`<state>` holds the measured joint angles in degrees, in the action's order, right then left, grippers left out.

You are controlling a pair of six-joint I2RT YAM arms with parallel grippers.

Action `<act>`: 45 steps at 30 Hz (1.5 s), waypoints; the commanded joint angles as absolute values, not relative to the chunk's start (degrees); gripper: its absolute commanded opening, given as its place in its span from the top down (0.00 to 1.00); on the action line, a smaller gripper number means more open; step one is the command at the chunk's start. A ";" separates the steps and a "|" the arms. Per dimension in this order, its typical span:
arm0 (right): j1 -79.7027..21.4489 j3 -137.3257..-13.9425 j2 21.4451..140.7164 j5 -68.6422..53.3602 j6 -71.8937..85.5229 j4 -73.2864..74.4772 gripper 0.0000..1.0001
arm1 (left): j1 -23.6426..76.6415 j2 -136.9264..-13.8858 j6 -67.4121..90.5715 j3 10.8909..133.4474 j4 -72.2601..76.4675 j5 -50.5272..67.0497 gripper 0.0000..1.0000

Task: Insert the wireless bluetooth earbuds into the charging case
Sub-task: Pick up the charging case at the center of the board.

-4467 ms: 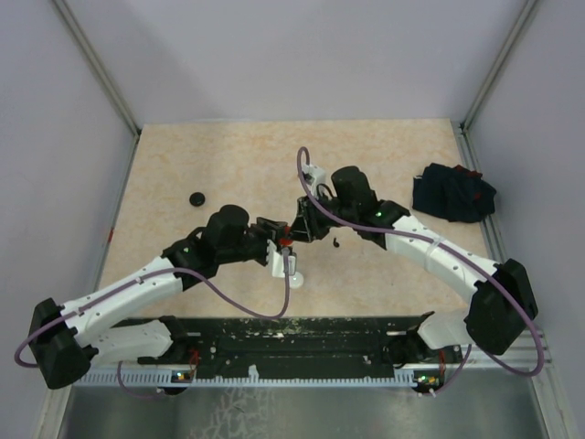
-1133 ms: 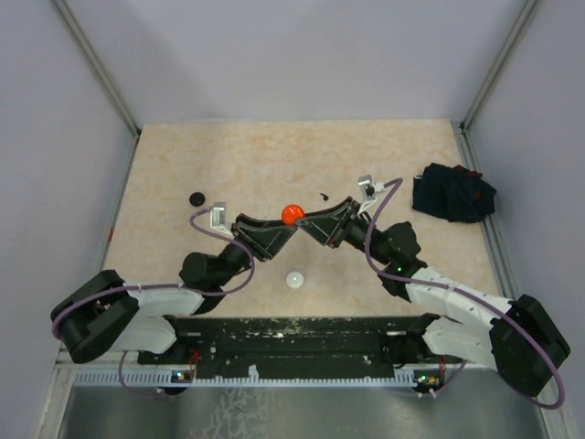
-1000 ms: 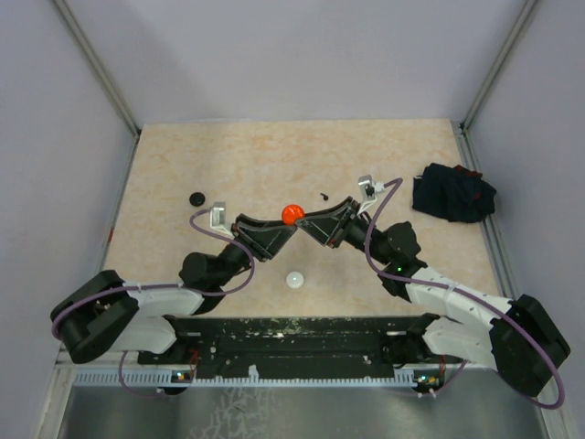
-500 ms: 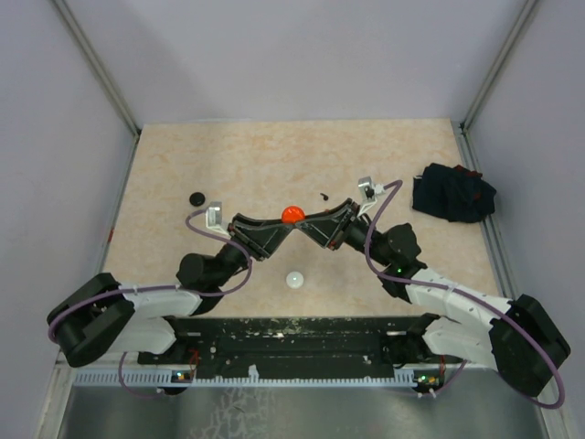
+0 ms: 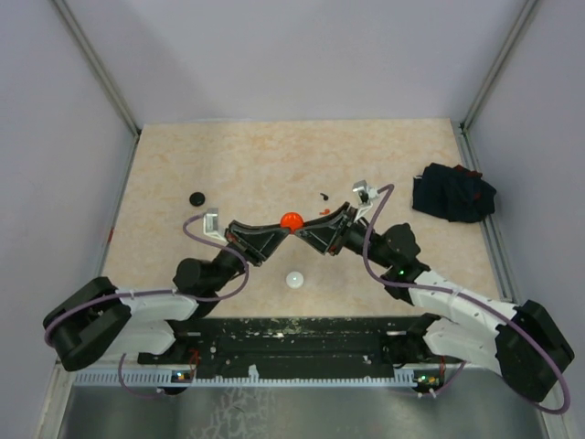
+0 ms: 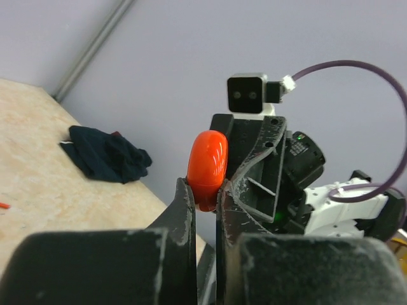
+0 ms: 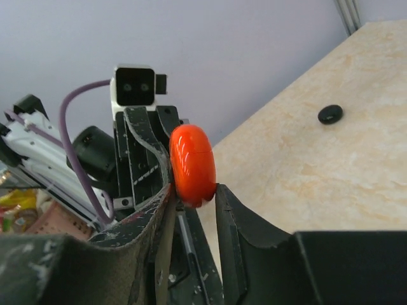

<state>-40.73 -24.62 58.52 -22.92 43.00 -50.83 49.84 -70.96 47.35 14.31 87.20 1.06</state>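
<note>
Currently red-orange case, shut, contents hidden, clamped by left jaws and right jaws above desk centre; black earbud loose.

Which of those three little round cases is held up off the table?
The red-orange case, pinched between the left end effector and the right end effector above the table; the white case and the black case lie on it.

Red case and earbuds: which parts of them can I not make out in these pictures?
Red case: its lower part, in both wrist views, hidden between the fingers of the left claw and right claw.
Black speck, top view: too small to tell if it is an earbud.
Red sliver, left wrist view: cut by the frame edge.
Cloth: anything under it is hidden.
</note>
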 commanded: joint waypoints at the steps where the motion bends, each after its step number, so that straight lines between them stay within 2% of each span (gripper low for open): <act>1: -40.39 -26.55 54.52 -23.80 35.57 -42.09 0.63 | 49.09 -67.79 42.16 10.73 100.18 0.35 1.00; 7: -38.46 -30.96 51.37 -25.30 27.37 -29.14 0.46 | 44.97 -57.62 37.25 9.91 77.67 7.80 1.00; 14: -38.42 -39.12 52.74 -28.86 18.62 -15.70 0.40 | 39.54 -47.84 29.40 14.14 49.79 14.94 1.00; 19: -38.44 -41.27 52.46 -31.61 11.24 -10.35 0.39 | 37.11 -45.66 22.01 17.65 37.50 18.86 1.00; 22: -38.41 -42.19 51.41 -30.87 9.80 -8.02 0.31 | 35.84 -47.01 19.01 19.31 34.41 23.18 1.00; 29: -38.41 -54.91 60.09 -38.78 -0.08 8.90 0.31 | 34.86 -51.49 12.57 22.11 33.64 33.04 1.00; 34: -38.52 -60.09 65.26 -45.22 -4.15 14.59 0.31 | 34.72 -53.14 10.56 24.06 34.21 38.48 1.00; 41: -38.54 -61.02 68.46 -47.93 -8.43 17.75 0.35 | 34.73 -54.17 10.02 24.92 34.67 43.30 1.00; 45: -38.50 -60.74 69.77 -50.02 -9.21 17.95 0.43 | 34.76 -54.39 9.96 25.43 33.88 44.62 1.00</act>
<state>-38.81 -58.19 69.14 -45.82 -6.31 17.89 34.98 -54.22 11.27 23.07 33.41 40.86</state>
